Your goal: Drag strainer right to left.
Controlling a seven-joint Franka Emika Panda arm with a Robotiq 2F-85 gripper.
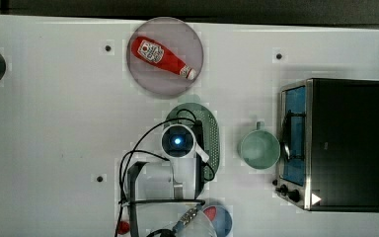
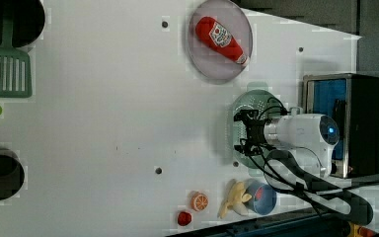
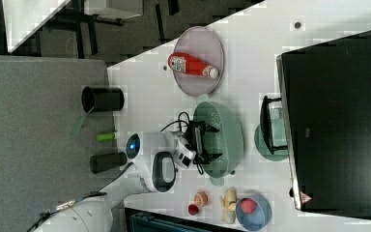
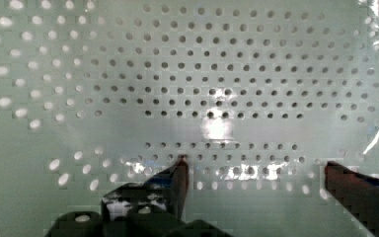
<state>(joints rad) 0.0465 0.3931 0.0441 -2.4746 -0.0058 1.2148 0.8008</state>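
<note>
The strainer (image 1: 211,134) lies on the white surface (image 1: 54,123), in the top view between the plate (image 1: 150,79) above it and a blue bowl (image 1: 223,219) below, with the mug (image 1: 259,149) just beside it on the top view's right and the oven (image 1: 340,143) beyond that. The arm hangs over the strainer, and the end effector (image 4: 256,173) sits down inside its perforated bowl, fingers (image 4: 177,180) spread apart with nothing between them (the wrist view has the dotted floor showing in the gap). In the left view the end effector (image 2: 242,133) is over the strainer's middle, and in the right view it (image 3: 212,141) reaches in from the right view's left rim. A ketchup bottle (image 1: 162,58) rests on the plate. In the left view a banana (image 2: 233,198) touches the blue bowl, an orange half (image 2: 199,201) and a small red fruit (image 2: 184,217) lie near it, and a green spatula (image 2: 5,69) lies well apart at the left view's far left.
</note>
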